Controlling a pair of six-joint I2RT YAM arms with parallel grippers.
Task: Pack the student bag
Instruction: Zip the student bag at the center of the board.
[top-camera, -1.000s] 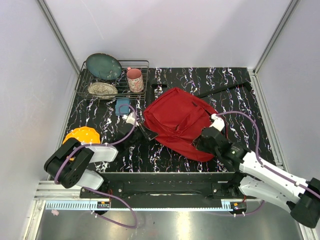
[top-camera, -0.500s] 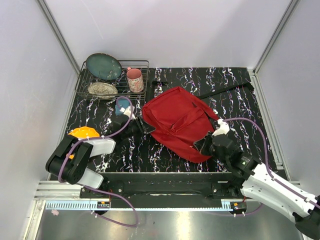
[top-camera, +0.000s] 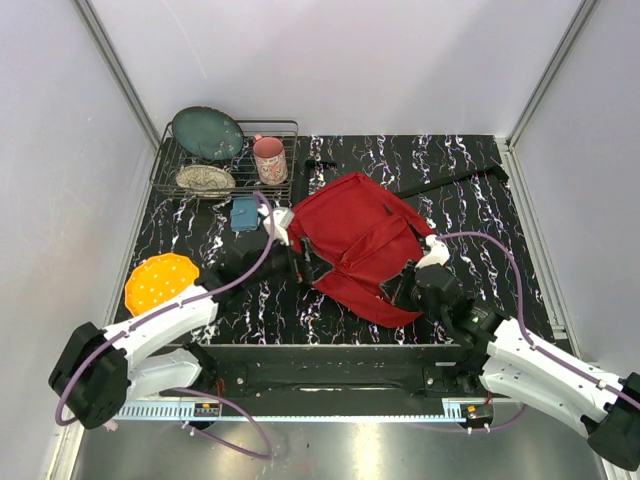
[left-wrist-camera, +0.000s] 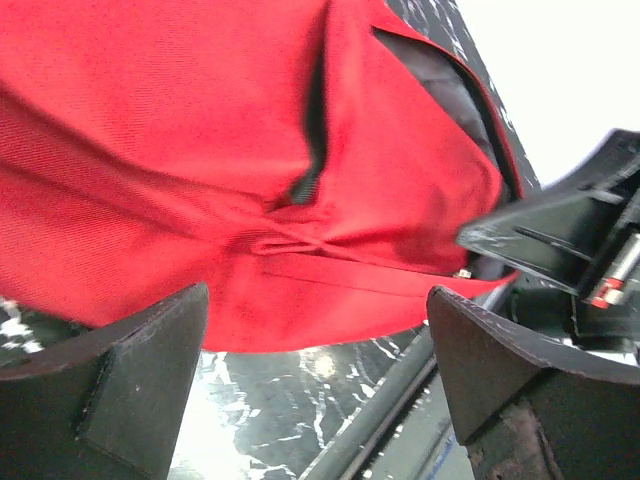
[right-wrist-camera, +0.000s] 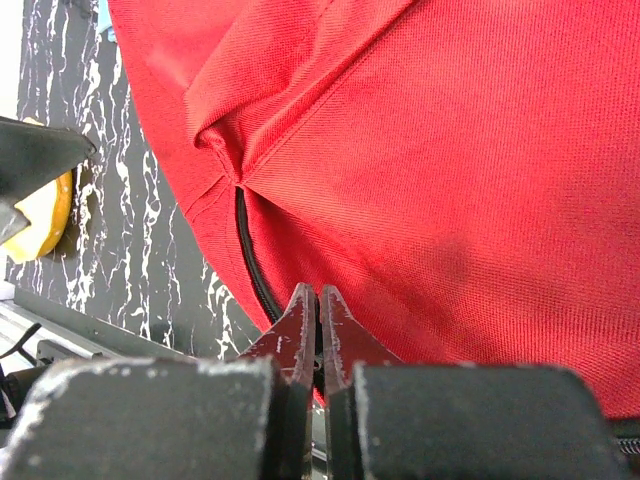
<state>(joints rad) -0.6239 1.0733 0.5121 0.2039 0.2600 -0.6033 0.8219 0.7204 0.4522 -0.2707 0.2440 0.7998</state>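
**Q:** What is the condition of each claw?

**A:** The left gripper (left-wrist-camera: 315, 300) is released. Its fingers (left-wrist-camera: 110, 390) are spread wide and touch nothing. The right gripper (right-wrist-camera: 318, 300) is clenched, tips pressed together with no gap. Those tips sit at the near edge of the student bag (top-camera: 355, 235). Whether a fold of fabric is pinched between them cannot be determined.

**Q:** Where does the bag lie from each claw?

**A:** From the left gripper it lies directly ahead. Its red face fills the span between the open fingers, close to both but apart from them. From the right gripper it lies ahead of and beyond the tips, with a black zipper (right-wrist-camera: 250, 255) running just to their left. In the top view the bag rests on the table (top-camera: 470, 180) between the two claws.

**Q:** How does its long axis run?

**A:** It runs diagonally, from far left to near right. The right gripper stands at the near end. The left gripper stands abreast of the left flank.

**Q:** Which arm is nearer, and what does the coming move turn on?

**A:** The right gripper is already at the fabric, while the left is just short of it. As a judgement, the left gripper needs a straight advance along its own axis before closing. The dark slit (left-wrist-camera: 312, 130) in the bag's face lies ahead of it, close to its centreline, so little sideways correction appears necessary.
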